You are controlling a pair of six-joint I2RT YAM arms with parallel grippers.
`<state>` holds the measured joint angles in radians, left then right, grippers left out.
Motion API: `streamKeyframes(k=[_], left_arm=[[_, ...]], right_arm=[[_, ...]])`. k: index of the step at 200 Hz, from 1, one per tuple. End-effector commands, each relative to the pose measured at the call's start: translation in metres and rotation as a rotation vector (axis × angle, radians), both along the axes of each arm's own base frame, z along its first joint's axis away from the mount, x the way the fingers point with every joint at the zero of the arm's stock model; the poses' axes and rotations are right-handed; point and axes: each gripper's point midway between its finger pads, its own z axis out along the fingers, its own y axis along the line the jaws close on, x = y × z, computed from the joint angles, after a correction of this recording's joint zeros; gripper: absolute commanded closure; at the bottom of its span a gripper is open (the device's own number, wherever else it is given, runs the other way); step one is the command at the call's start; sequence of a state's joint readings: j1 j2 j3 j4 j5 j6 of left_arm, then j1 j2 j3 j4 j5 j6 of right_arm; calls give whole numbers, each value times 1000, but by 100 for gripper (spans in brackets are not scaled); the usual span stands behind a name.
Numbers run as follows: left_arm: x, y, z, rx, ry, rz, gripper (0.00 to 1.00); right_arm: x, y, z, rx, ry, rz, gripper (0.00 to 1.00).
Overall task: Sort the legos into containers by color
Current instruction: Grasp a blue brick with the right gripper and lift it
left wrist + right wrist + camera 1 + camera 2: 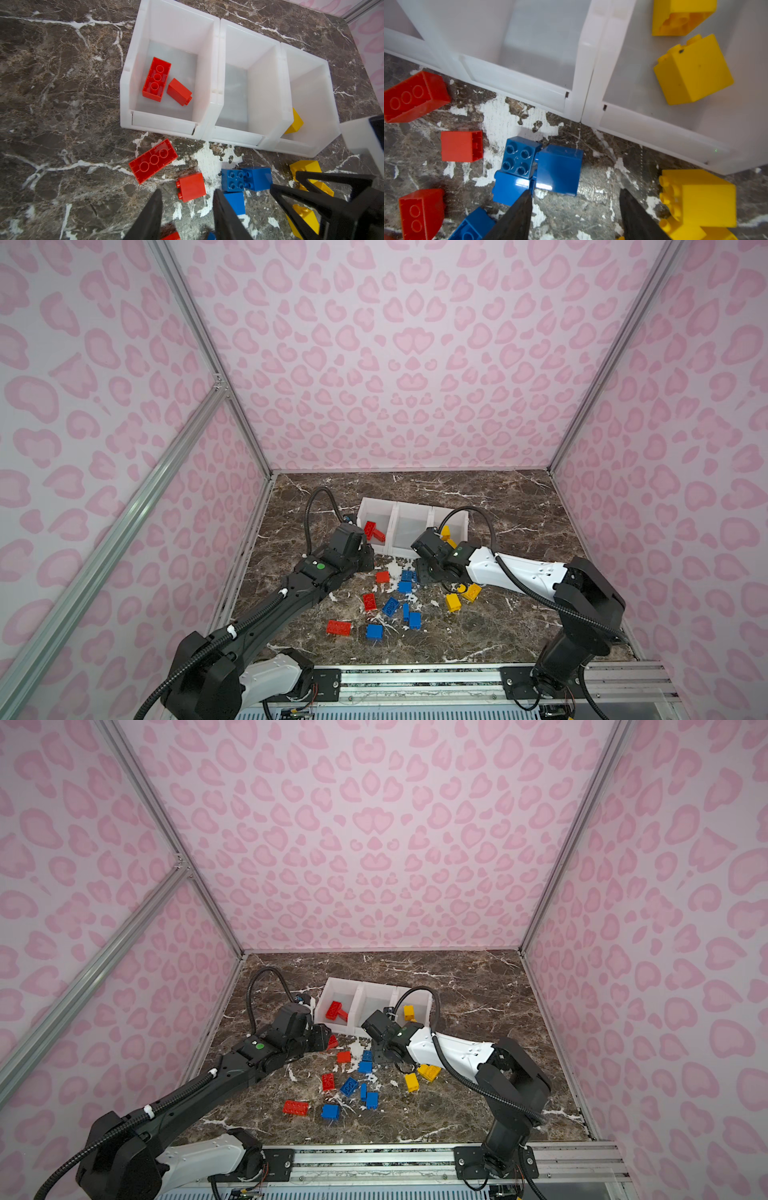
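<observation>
**A:** How is the left gripper (188, 191) being held?

**B:** It is being held moderately apart above the table (519, 614), with nothing gripped. A square red brick (193, 182) is being framed between its fingertips, with a gap on either side.

**A:** And the right gripper (575, 194)?

**B:** It is being held wider, also with nothing clasped. It is being crowded on the left by blue bricks (520, 158), one of them being overlapped by a fingertip, though contact cannot be told. On the right it is being crowded by yellow bricks (702, 197).

**A:** What is being found in the way before the containers (218, 27)?

**B:** The left bin (164, 122) is being fronted, just beside its low lip, by an upturned oblong red brick (153, 164).

**A:** What is being shown by one view only?

**B:** That oblong brick is being shown whole in the left wrist view. In a top view only a sliver of that brick (332, 1042) is being shown beside the left wrist. The nearest legos, a red oblong (338, 627) and a blue square (374, 631), are being shown in both top views alone.

**A:** What is being contained?

**B:** Two red bricks (156, 80) are lying in the left bin. Two yellow ones (693, 70) are lying in the right bin (311, 83), and in both top views these are being partly hidden by the right arm (523, 574).
</observation>
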<state>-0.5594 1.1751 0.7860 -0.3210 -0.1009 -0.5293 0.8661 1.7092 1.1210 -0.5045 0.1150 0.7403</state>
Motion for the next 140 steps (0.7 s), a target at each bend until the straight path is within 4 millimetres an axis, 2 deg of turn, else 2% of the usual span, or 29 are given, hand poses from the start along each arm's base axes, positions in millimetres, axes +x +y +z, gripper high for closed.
streamKeyframes(k=[1,66,140], left_arm=[[-7,0,-4,-3,12,-20,57],[-24,8,-14,-16,25,-18,57],[-28,11,-15,-15,27,-20,56]], right_arm=[[6,5,-6,2,-11,-46,33],[8,20,-24,-20,18,-42,36],[5,7,-38,-66,36,-72,54]])
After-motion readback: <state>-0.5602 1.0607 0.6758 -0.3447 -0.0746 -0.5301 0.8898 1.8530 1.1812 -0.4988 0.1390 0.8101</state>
